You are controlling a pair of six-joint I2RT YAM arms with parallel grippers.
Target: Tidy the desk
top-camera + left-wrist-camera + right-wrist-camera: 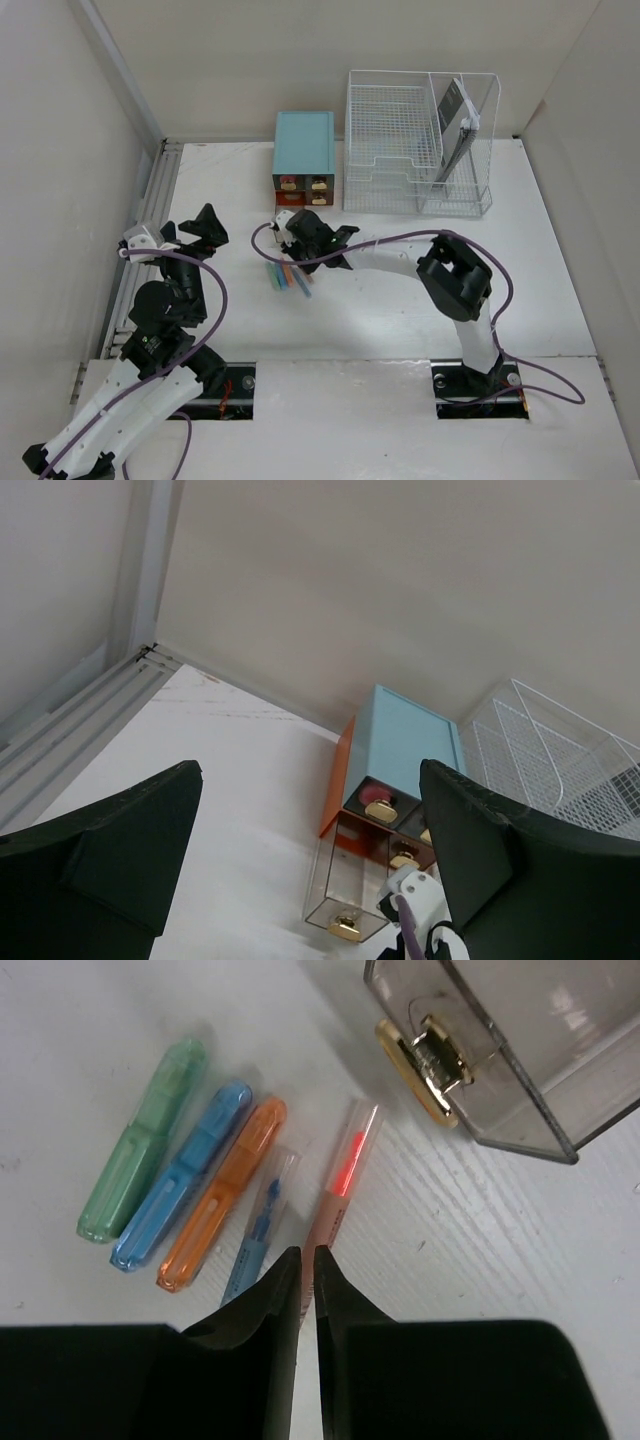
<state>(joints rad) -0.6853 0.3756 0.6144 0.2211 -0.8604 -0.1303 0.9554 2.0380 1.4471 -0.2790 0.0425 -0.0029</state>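
Note:
The white desk [400, 320] bears a row of pens [288, 277] in front of a teal drawer box [304, 143]. In the right wrist view they are a green pen [145, 1155], a blue one [185, 1190], an orange one [225, 1195], a slim blue one [258, 1230] and a pink one [340, 1185]. My right gripper [308, 1255] hangs over the pink pen's near end, jaws shut to a sliver, nothing seen between them. A clear drawer [520, 1050] with a gold knob stands pulled out beside it. My left gripper [310, 790] is open and empty, raised at the left [205, 228].
A white wire-mesh rack [420, 140] stands at the back right with a dark flat item [455, 120] upright in its side slot. Silver rails [160, 190] run along the desk's left edge. White walls close in the left, back and right.

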